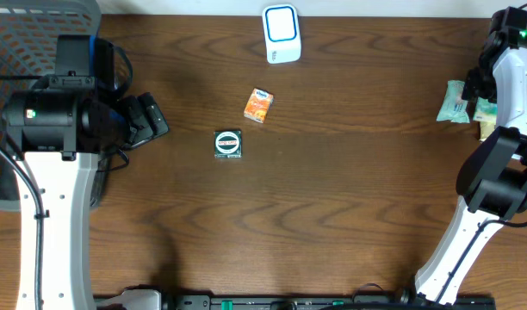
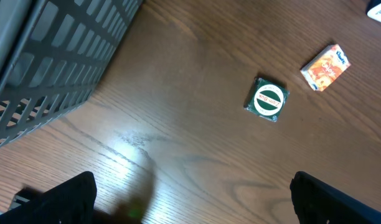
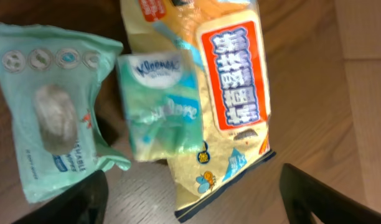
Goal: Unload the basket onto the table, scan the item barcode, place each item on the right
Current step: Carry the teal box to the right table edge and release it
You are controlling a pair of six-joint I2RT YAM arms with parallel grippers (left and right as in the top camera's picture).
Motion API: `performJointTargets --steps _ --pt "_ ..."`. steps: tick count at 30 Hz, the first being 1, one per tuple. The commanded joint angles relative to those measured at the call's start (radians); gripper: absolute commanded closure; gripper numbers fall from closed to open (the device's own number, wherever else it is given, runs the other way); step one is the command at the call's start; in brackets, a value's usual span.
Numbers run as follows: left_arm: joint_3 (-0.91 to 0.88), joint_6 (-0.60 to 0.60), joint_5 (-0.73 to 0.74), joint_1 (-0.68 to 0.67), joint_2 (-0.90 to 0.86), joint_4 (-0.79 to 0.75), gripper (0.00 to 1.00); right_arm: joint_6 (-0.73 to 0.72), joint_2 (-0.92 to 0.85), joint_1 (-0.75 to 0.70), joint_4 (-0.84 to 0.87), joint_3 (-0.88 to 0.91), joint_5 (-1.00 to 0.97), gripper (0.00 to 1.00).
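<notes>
A white and blue barcode scanner [image 1: 282,34] stands at the table's far middle. Near the centre lie a small orange packet [image 1: 258,106] [image 2: 326,66] and a square green packet with a round label [image 1: 228,144] [image 2: 267,99]. My left gripper [image 1: 147,120] [image 2: 190,199] is open and empty, left of both. My right gripper [image 1: 477,86] [image 3: 193,199] hangs open over a pile at the right edge: a green wipes pack [image 3: 50,106], a Kleenex tissue pack [image 3: 159,106] and a yellow snack bag [image 3: 231,74]. Nothing sits between its fingers.
A grey slatted basket [image 1: 22,52] [image 2: 47,56] fills the far left corner beside the left arm. The pile of packs [image 1: 457,103] lies close to the table's right edge. Bare wood lies between the two small packets and the pile.
</notes>
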State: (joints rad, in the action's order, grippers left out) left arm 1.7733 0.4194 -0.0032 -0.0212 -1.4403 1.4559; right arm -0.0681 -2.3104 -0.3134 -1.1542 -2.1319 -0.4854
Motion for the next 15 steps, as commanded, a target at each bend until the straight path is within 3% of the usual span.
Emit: performJointTargets --steps 1,6,9,10,13,15 --pt "-0.002 0.004 -0.008 0.005 -0.003 0.002 0.02 -0.013 0.011 0.012 0.003 -0.009 0.000 0.14" --pt "-0.002 0.004 -0.008 0.005 -0.003 0.002 0.02 -0.013 0.066 0.065 0.003 -0.051 0.090 0.14" --pt "-0.002 0.004 -0.008 0.005 -0.003 0.002 0.02 -0.014 0.124 0.108 0.011 -0.071 0.332 0.14" --pt "-0.002 0.004 -0.008 0.005 -0.003 0.002 0.02 -0.014 0.142 0.121 0.017 -0.071 0.431 0.17" --pt "-0.002 0.004 -0.008 0.005 -0.003 0.002 0.02 -0.027 0.177 0.171 0.050 -0.071 0.765 0.38" --pt "-0.002 0.004 -0.008 0.005 -0.003 0.002 0.02 -0.076 0.177 0.206 0.073 -0.071 0.915 0.37"
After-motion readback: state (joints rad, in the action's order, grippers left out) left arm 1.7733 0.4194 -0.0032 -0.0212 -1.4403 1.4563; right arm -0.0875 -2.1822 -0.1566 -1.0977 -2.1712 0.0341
